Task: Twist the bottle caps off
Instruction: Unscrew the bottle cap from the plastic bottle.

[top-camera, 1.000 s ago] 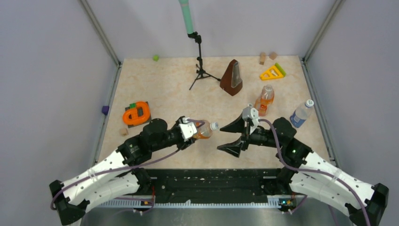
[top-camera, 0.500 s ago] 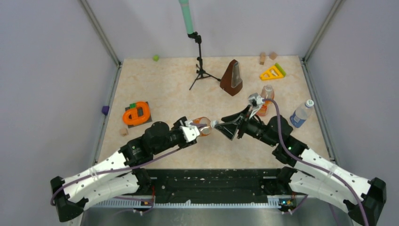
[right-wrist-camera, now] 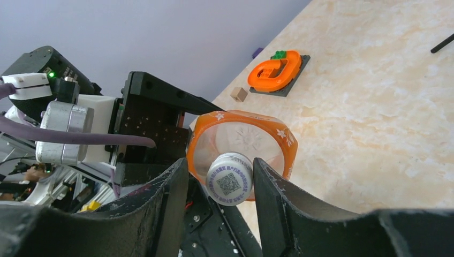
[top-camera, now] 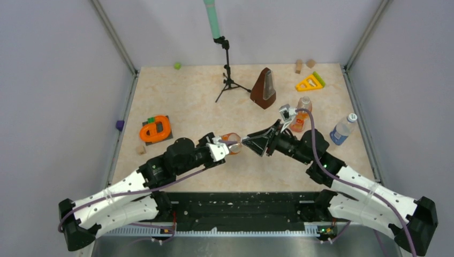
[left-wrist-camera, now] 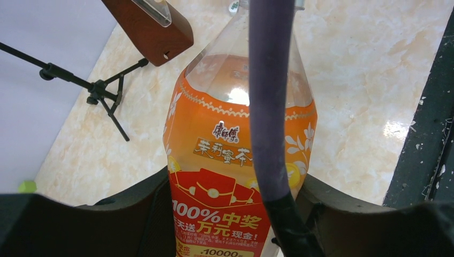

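Note:
A squat orange bottle (top-camera: 231, 143) is held sideways above the table, neck pointing right, with my left gripper (top-camera: 227, 145) shut on its labelled body (left-wrist-camera: 214, 160). Its white bottle cap (right-wrist-camera: 230, 179), printed with a QR code, sits between the fingers of my right gripper (right-wrist-camera: 219, 166). The right finger touches the cap, and a narrow gap shows at the left finger. A slim uncapped orange bottle (top-camera: 301, 119) and a capped clear bottle with a blue label (top-camera: 341, 130) stand at the right. A purple cable crosses the left wrist view.
A brown metronome (top-camera: 264, 88) and a small black tripod (top-camera: 227, 80) stand at the back. An orange toy on a dark base (top-camera: 156, 129) lies left, with a wooden block (top-camera: 141, 150) near it. A yellow triangle (top-camera: 309, 82) and wooden blocks (top-camera: 298, 66) sit back right.
My right gripper swung toward the back from wide open beside the bottle to enclose its cap, narrowing its jaws. The left gripper kept its hold and barely moved.

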Action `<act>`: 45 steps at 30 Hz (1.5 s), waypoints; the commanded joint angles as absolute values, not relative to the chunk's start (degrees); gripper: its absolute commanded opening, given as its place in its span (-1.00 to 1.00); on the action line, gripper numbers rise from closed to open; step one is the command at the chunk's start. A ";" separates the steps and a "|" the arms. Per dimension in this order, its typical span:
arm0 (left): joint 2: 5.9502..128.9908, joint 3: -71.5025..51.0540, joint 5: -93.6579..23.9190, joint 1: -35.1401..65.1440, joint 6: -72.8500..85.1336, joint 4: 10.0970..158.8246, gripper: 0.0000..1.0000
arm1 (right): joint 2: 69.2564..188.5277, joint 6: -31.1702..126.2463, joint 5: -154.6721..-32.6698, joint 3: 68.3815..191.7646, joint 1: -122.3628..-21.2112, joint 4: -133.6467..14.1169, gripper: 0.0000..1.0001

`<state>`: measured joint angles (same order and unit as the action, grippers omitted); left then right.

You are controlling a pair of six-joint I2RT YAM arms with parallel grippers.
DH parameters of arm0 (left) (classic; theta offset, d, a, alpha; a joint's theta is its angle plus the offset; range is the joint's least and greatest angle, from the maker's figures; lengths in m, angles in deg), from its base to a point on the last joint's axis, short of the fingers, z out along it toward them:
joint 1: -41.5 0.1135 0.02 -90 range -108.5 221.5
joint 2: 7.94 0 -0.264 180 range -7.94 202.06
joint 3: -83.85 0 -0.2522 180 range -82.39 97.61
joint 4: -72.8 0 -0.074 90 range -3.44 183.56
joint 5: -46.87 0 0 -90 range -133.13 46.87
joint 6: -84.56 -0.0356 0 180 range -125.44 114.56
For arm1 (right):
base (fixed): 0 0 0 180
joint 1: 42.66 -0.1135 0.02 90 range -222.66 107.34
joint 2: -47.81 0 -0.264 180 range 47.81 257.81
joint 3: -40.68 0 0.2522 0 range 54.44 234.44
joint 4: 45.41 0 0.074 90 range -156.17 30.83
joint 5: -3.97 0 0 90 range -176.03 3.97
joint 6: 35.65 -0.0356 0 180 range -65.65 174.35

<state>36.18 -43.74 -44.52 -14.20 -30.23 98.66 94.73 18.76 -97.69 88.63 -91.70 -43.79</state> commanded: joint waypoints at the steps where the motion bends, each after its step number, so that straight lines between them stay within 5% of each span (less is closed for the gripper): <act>1: 34.51 -44.19 -58.22 -14.48 -31.15 94.12 -1.00 | 92.20 19.69 -96.78 90.87 -92.32 -43.58 -0.06; 18: 33.58 -44.47 -57.63 -14.57 -30.00 94.22 -1.00 | 94.66 21.04 -100.65 91.92 -92.36 -44.54 -0.13; 20: 33.69 -44.37 -57.58 -14.57 -29.86 94.30 -1.00 | 95.08 21.43 -100.32 92.05 -92.32 -44.88 -0.48; 24: 33.79 -43.97 -57.25 -14.57 -29.91 94.67 -1.00 | 94.89 22.27 -99.74 91.89 -92.32 -45.50 -0.59; 29: 32.68 -33.98 -44.74 -14.71 -21.31 106.03 -1.00 | 93.00 26.92 -100.82 90.43 -92.33 -46.92 -1.00; 39: 35.07 -31.18 -33.28 -14.49 -18.78 113.02 -1.00 | 89.61 46.59 -125.15 88.58 -92.32 -49.89 -1.00; 45: 33.59 -30.44 -25.98 -14.18 -18.96 112.51 -1.00 | 90.19 64.96 -133.58 94.94 -92.32 -65.27 -1.00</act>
